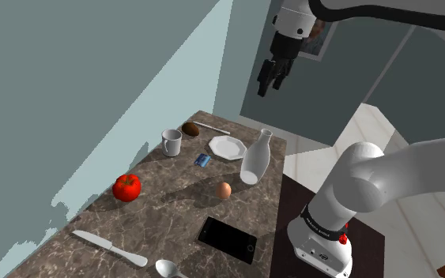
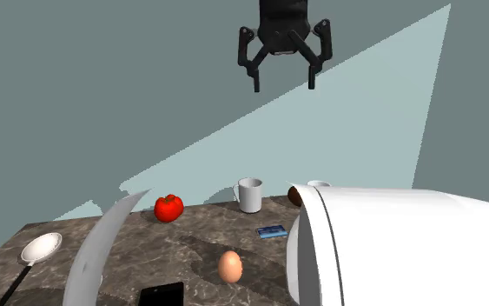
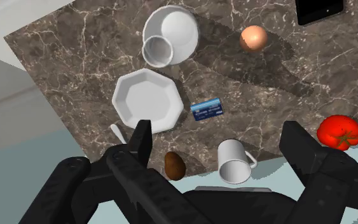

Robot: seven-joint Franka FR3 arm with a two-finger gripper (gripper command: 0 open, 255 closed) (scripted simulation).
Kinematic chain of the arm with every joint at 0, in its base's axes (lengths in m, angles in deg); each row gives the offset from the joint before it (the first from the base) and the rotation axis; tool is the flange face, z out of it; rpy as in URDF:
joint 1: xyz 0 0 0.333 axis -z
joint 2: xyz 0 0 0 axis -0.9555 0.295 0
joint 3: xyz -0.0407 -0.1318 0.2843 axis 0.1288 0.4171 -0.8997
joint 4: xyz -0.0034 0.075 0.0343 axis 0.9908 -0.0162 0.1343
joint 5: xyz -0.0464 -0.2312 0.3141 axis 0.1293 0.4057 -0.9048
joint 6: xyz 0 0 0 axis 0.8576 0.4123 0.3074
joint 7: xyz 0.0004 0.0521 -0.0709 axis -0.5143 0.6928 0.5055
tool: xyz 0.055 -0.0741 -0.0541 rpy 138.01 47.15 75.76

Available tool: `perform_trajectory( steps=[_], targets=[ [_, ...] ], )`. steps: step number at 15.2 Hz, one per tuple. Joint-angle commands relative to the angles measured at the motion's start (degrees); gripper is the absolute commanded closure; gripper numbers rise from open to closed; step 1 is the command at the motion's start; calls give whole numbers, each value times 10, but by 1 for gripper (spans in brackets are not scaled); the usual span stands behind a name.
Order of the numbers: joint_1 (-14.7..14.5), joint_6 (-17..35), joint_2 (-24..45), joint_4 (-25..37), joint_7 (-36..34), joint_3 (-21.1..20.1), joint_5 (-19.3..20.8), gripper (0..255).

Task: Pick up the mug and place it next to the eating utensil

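Observation:
A white mug (image 1: pixel 171 142) stands upright on the dark marble counter (image 1: pixel 173 209), near the wall at its far end. It also appears in the second exterior view (image 2: pixel 250 195) and, seen from above, in the wrist view (image 3: pixel 234 163). My black gripper (image 1: pixel 269 79) hangs open high above the counter's far end, well clear of the mug, with nothing between its fingers (image 2: pixel 283 83) (image 3: pixel 217 130). A grey spoon (image 1: pixel 169 270) (image 2: pixel 41 249) and a knife (image 1: pixel 110 247) lie at the counter's near end. A thin utensil handle (image 1: pixel 213 126) lies behind the plate.
Around the mug are a brown oval object (image 1: pixel 190 128), an octagonal white plate (image 1: pixel 227 147), a small blue card (image 1: pixel 203 161) and a tall white bottle (image 1: pixel 256 158). A tomato (image 1: pixel 126 187), an egg (image 1: pixel 224 189) and a black phone (image 1: pixel 228 238) sit mid-counter.

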State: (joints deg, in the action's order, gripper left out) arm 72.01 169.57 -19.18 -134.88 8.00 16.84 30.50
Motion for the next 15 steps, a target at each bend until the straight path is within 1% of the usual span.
perform_trajectory(
  steps=[1, 8, 15],
  targets=[
    [0, 0, 0, 0, 0, 0, 0, 0],
    [-4, 132, 116, -16, 15, 12, -6, 0],
    [-11, 248, 257, 9, 35, 22, -17, 0]
  ],
)
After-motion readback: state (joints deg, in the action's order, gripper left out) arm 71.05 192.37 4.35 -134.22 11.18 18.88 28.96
